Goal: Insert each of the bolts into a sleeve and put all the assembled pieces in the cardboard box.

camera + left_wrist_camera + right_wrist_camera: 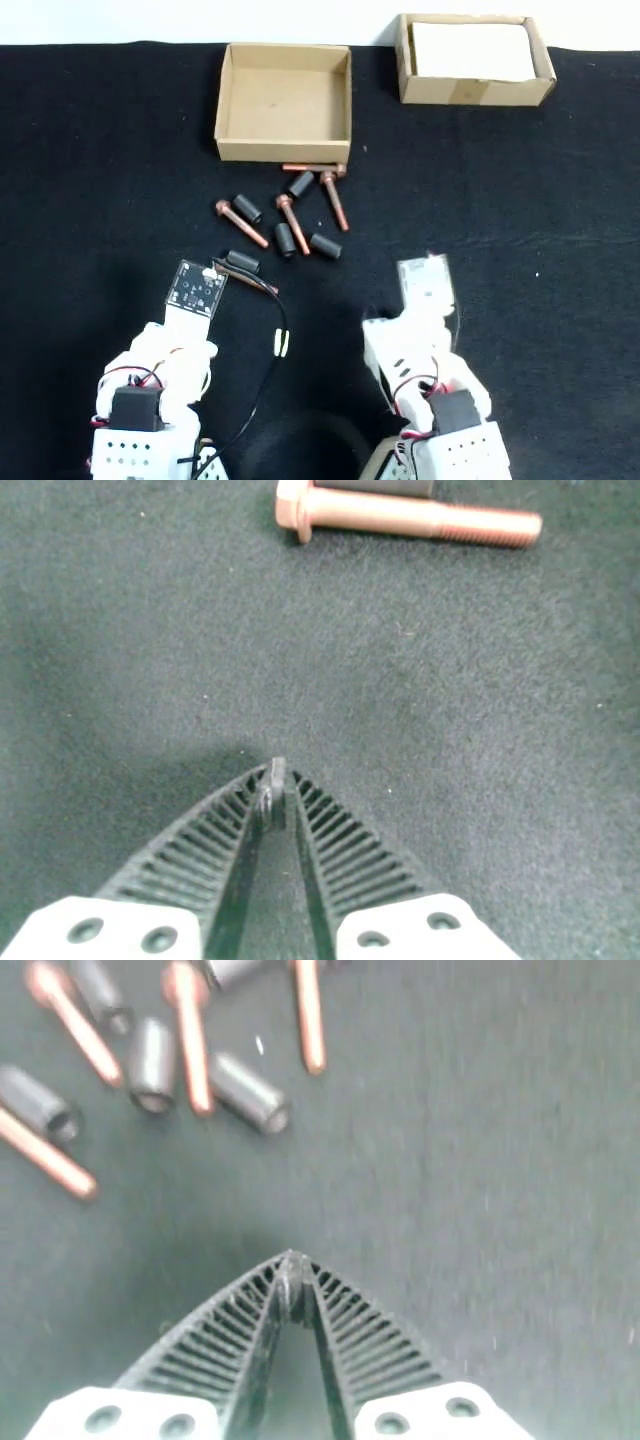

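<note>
Copper-coloured metal bolt (410, 518): ahead of left gripper (277, 780), long axis crosswise, farther from right gripper (292, 1265).
Left gripper: pinched closed, empty.
Right gripper: closed, empty.

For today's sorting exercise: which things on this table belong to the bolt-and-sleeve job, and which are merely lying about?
Belong to the job: copper bolts, black sleeves, open empty cardboard box.
Lying about: second box with white contents, black table covering.
</note>
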